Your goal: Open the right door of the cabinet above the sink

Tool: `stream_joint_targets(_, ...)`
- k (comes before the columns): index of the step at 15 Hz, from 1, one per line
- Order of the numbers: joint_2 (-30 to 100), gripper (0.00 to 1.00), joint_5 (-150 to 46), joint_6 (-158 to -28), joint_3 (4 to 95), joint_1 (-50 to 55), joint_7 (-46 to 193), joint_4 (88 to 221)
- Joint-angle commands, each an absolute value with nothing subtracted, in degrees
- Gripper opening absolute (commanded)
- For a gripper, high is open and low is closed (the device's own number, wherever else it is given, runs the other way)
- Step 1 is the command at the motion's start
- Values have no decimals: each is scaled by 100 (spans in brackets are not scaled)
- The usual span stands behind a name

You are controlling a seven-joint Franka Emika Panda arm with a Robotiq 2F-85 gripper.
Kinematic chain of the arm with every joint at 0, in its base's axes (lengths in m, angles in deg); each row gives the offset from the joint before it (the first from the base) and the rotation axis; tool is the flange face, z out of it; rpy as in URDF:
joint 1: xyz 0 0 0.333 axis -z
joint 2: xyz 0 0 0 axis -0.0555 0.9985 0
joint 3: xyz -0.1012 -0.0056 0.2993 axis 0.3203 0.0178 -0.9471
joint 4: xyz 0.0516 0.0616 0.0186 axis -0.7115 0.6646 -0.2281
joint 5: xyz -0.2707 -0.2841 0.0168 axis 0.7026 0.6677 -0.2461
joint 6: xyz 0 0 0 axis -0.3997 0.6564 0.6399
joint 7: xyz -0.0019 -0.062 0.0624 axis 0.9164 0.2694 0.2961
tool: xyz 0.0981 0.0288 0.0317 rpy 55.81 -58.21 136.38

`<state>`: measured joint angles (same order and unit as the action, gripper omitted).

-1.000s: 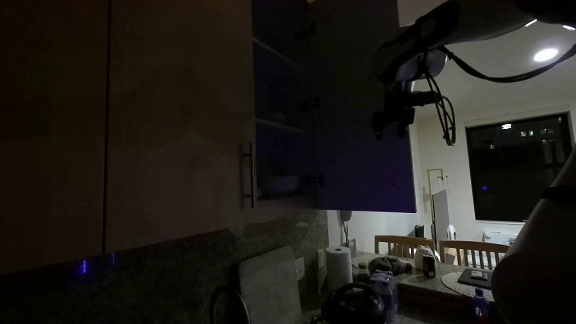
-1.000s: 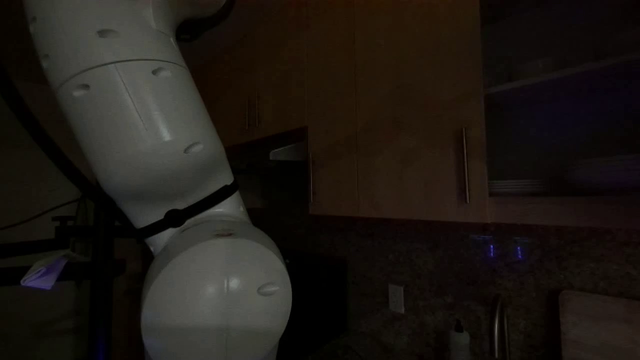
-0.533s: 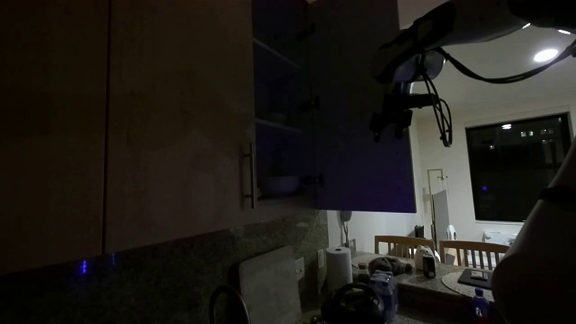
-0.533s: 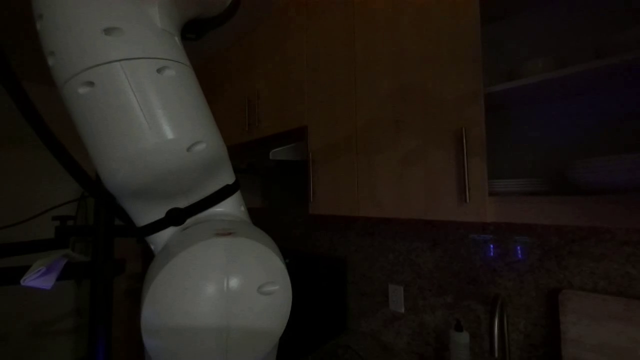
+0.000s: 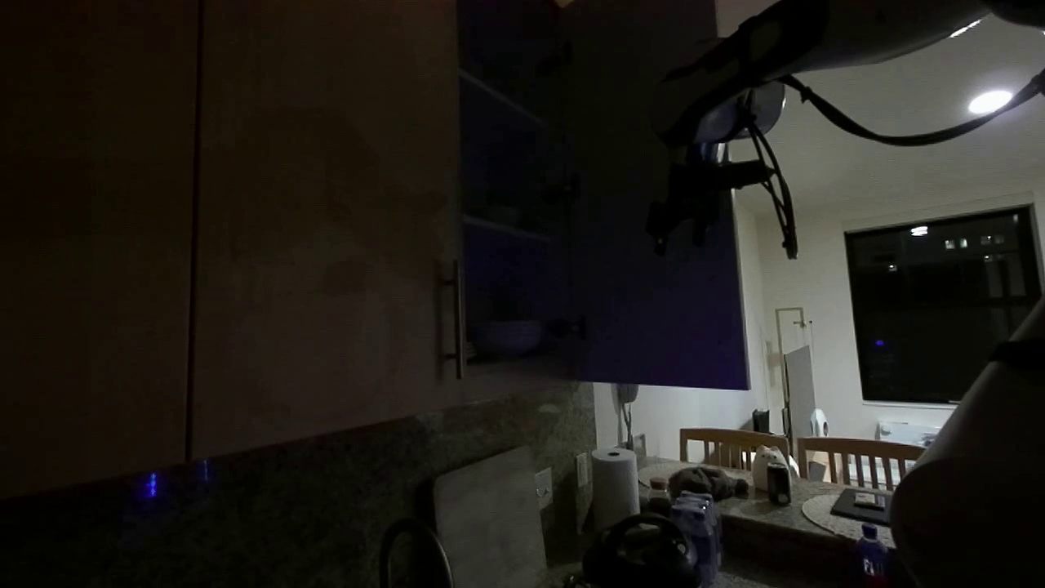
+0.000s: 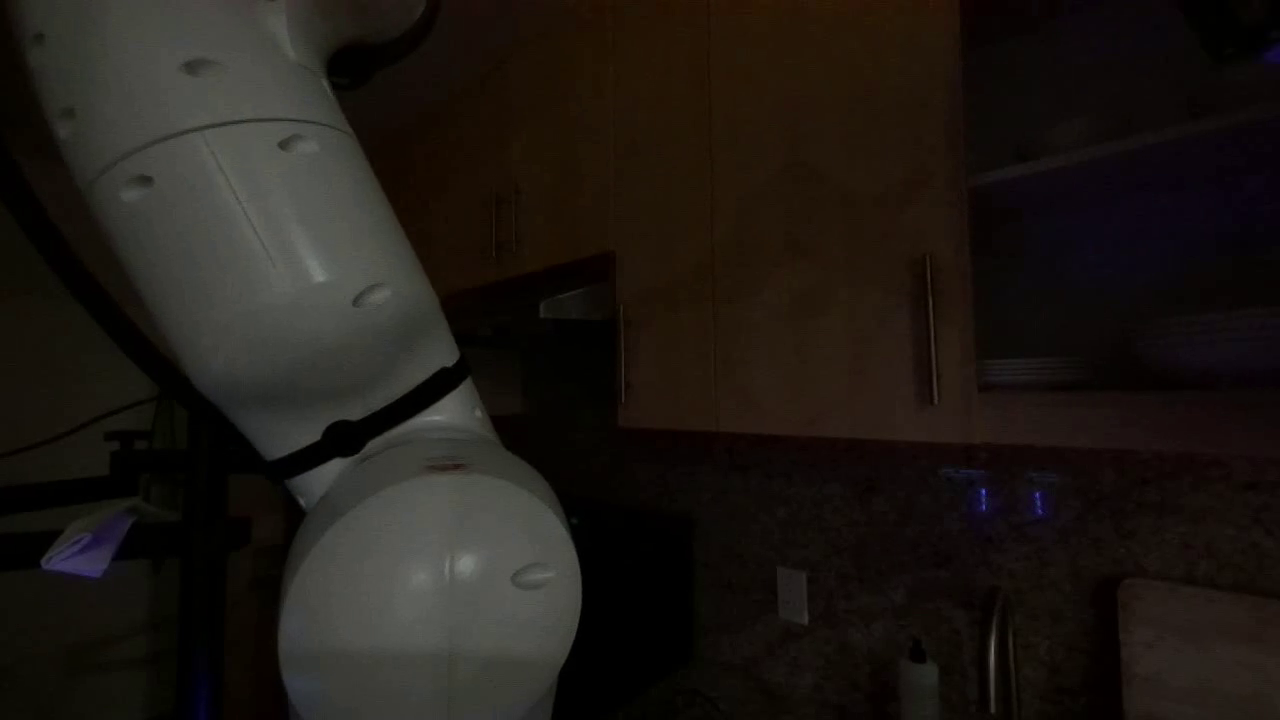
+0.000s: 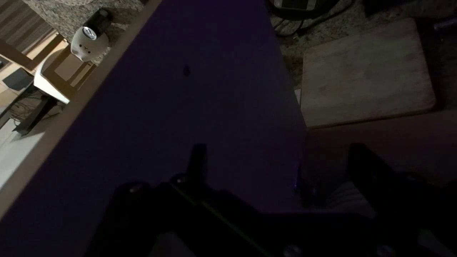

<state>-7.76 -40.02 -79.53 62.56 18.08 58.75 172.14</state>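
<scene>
The right door (image 5: 665, 327) stands swung open from the cabinet (image 5: 506, 227), its inner face showing in an exterior view. That dark purple face (image 7: 228, 92) also fills the middle of the wrist view, with its pale free edge at the left. Its handle is hidden on the outer side. The cabinet's left door (image 5: 326, 245) is shut, with a vertical bar handle (image 5: 459, 318). My gripper (image 5: 679, 237) overlaps the inner face in that view; contact cannot be told. In the wrist view my gripper (image 7: 276, 148) is open and empty, fingers wide apart.
A bowl (image 5: 508, 336) and stacked plates (image 7: 351, 196) sit inside the cabinet. Below are a cutting board (image 5: 490, 518), a faucet (image 5: 416, 539), a paper towel roll (image 5: 615, 487) and a black pot-like object (image 5: 641, 555). Chairs (image 5: 735, 447) stand beyond the counter.
My gripper has moved left in an exterior view, further over the door's inner face. The door's free edge has shifted slightly left. A dark shape has appeared at an exterior view's top right.
</scene>
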Motion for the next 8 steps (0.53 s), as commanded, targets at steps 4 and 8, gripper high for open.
stream_joint_targets(4, -1734, 100, -3623, -7656, 5374, 1719, 6260, 18422)
stream_joint_targets(8, -2273, 100, -3697, -7555, 4934, 1522, 6637, 19126)
